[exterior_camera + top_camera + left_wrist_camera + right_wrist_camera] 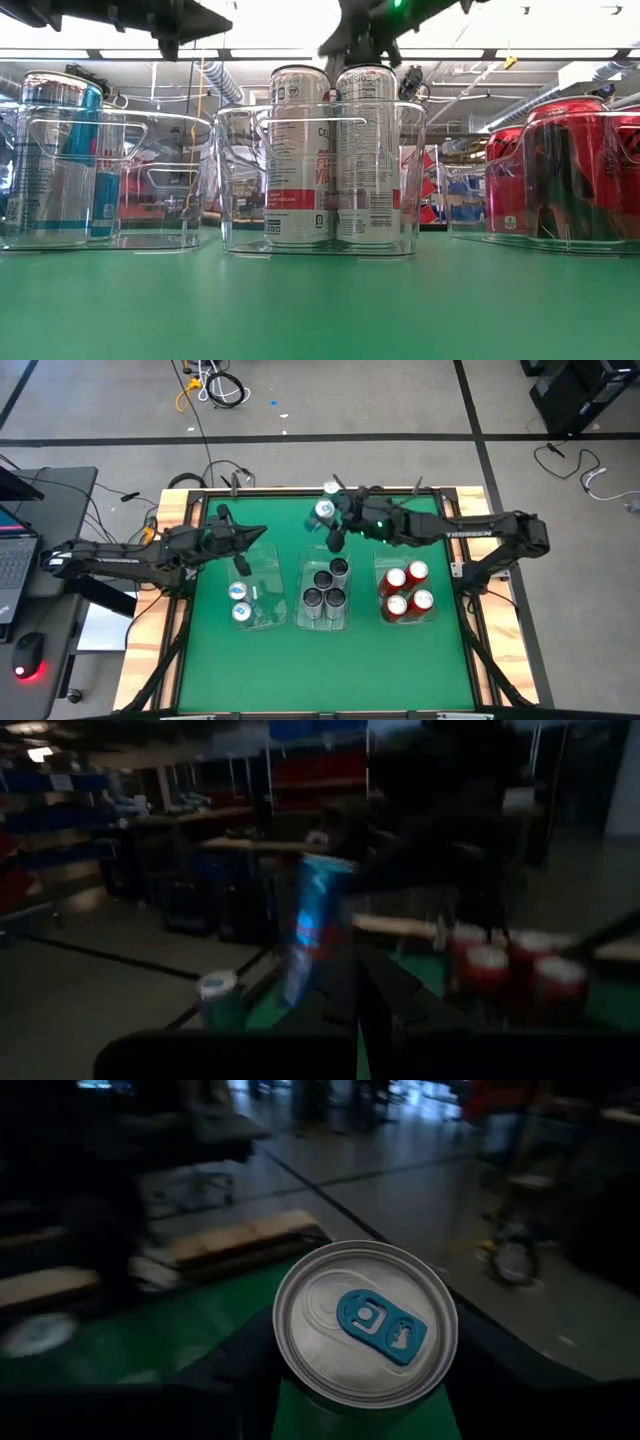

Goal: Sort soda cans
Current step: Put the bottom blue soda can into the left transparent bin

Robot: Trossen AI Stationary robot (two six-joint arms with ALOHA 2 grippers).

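A sorting job nears its end on the green tabletop (320, 670), where three clear bins sit in a row: four red cans (405, 592) fill the bin at three o'clock, four dark silver cans (326, 588) stand in the centre bin (325, 622), and two teal-topped cans (239, 601) occupy the bin at nine o'clock (262, 622). The right end effector (330, 518), reaching across toward twelve o'clock, has its fingers closed around a teal-tabbed silver can (365, 1323), its lid filling the right wrist view; the can appears lifted or just being picked up at the far edge of the tabletop. One more pale-topped can (331, 488) stands loose just beyond it at twelve o'clock. The left end effector (243, 560) hangs with fingers shut and empty above the nine o'clock bin. By the look of it, ten cans are sorted and two teal-topped ones remain, both likely bound for the nine o'clock bin.
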